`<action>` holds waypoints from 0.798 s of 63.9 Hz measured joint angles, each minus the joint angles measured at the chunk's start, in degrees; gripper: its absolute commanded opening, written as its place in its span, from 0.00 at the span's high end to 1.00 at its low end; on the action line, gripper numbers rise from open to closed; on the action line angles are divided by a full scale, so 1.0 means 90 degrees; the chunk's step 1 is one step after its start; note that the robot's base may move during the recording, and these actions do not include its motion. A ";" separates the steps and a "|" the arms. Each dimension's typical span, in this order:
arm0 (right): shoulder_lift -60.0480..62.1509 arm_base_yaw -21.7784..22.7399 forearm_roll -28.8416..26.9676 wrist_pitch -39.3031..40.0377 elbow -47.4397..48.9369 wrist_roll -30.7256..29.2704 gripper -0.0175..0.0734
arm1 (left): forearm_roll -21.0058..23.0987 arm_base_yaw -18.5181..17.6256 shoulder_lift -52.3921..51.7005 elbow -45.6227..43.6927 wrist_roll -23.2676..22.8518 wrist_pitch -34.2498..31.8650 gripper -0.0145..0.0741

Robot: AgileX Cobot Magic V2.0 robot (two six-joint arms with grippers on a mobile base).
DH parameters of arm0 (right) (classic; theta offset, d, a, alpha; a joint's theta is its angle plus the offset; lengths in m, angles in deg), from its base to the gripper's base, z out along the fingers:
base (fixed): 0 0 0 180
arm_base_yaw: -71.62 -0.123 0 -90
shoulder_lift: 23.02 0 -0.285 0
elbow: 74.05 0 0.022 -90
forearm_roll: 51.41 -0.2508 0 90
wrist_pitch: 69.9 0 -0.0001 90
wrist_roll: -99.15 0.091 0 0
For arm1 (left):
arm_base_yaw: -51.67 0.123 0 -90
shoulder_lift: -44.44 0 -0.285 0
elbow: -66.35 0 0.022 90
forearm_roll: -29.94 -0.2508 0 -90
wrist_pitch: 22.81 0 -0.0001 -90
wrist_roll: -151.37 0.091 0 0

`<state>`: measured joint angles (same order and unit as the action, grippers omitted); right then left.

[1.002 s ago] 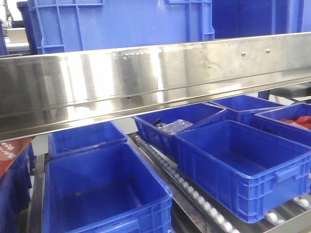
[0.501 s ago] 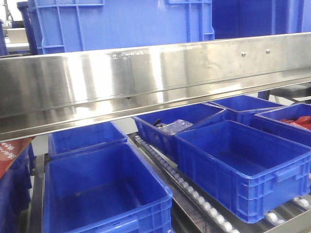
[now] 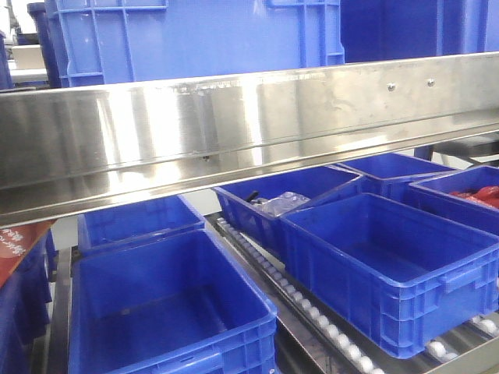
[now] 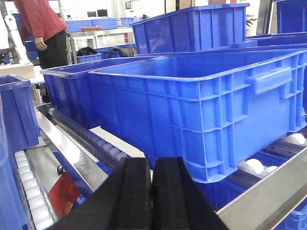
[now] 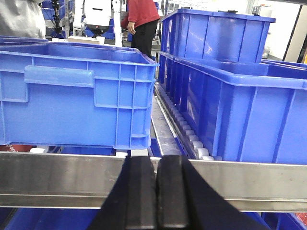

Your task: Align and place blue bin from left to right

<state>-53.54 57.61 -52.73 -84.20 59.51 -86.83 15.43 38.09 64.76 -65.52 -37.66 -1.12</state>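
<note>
We see little of the upper shelf from the front view: a broad steel rail (image 3: 249, 132) crosses the frame and hides the base of the blue bin (image 3: 195, 35), whose ribbed wall rises above it and is cut off at the top edge. Below the rail, smaller bins (image 3: 390, 257) sit on roller tracks (image 3: 312, 312), and one further back holds a clear plastic bag (image 3: 277, 202) whose contents we cannot make out. In the left wrist view the left gripper (image 4: 152, 191) has its two black pads pressed together with nothing between them; its base runs off the bottom edge. A blue crate (image 4: 201, 110) stands on rollers just ahead of it. The right gripper (image 5: 156, 191) is likewise clenched on nothing, in front of a steel rail (image 5: 57, 177), with two crates beyond. A person in a red top (image 5: 141, 19) stands in the background, head cropped.
</note>
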 measured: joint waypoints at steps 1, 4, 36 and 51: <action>0.0000 0.0000 0.0000 0.0000 0.0000 0.0000 0.89 | 0.0000 0.0000 0.0000 0.0000 0.0000 0.0000 0.83; 0.0000 0.0000 0.0000 0.0004 0.0000 0.0000 0.89 | 0.0000 0.0000 0.0000 0.0000 0.0000 0.0000 0.83; 0.0000 0.0000 0.0000 0.0004 0.0000 0.0000 0.89 | 0.0000 0.0000 0.0000 0.0000 0.0000 0.0000 0.83; 0.0000 0.0000 0.0000 0.0004 0.0000 0.0000 0.89 | 0.0000 0.0000 0.0000 0.0000 0.0000 0.0000 0.83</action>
<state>-53.54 57.61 -52.73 -84.16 59.51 -86.83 15.43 38.09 64.76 -65.52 -37.66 -1.12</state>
